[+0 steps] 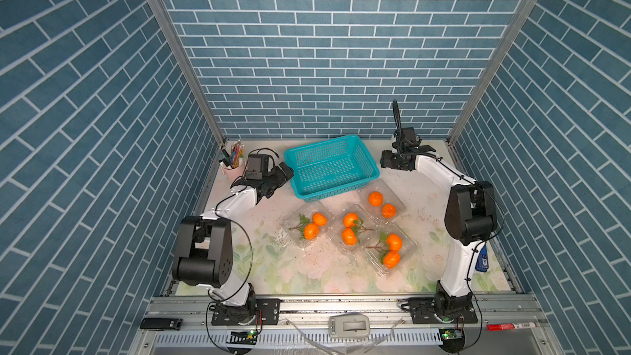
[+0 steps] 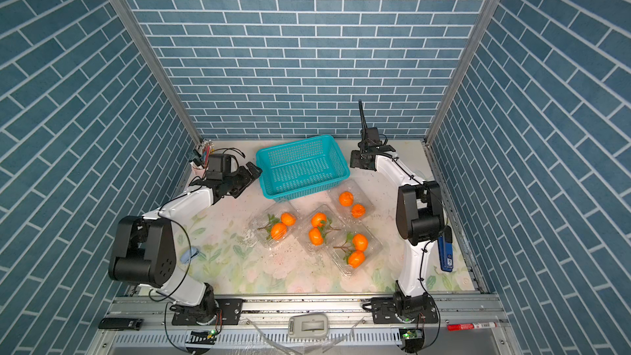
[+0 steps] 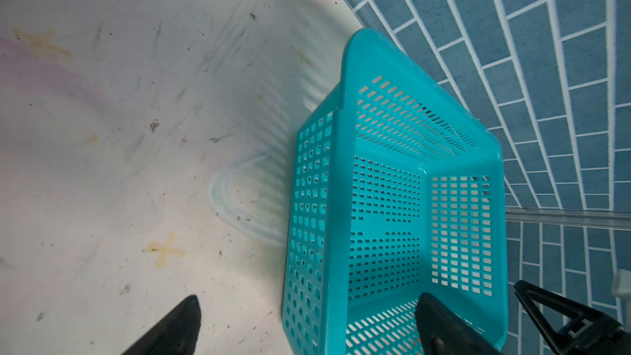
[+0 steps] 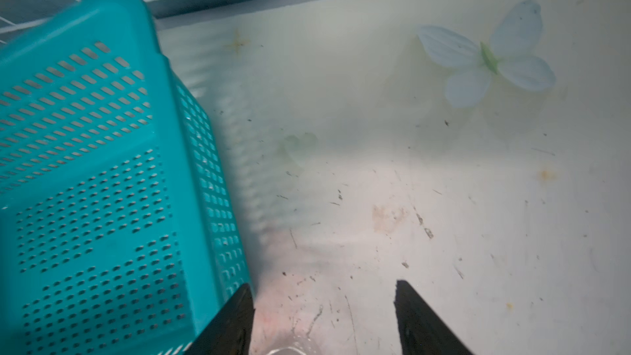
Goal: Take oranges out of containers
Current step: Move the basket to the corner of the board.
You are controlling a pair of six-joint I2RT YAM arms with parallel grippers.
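Eight oranges lie in four clear clamshell boxes near the middle of the table.
We see both pairs of jaws spread and empty: the left gripper over one end rim of the teal basket, the right gripper beside its other end, near the table's far edge.

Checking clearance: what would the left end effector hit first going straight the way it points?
Probably the basket: its side wall lies right ahead of the left end effector. The exact gap is unclear.

L claw spread wide, R claw parted.
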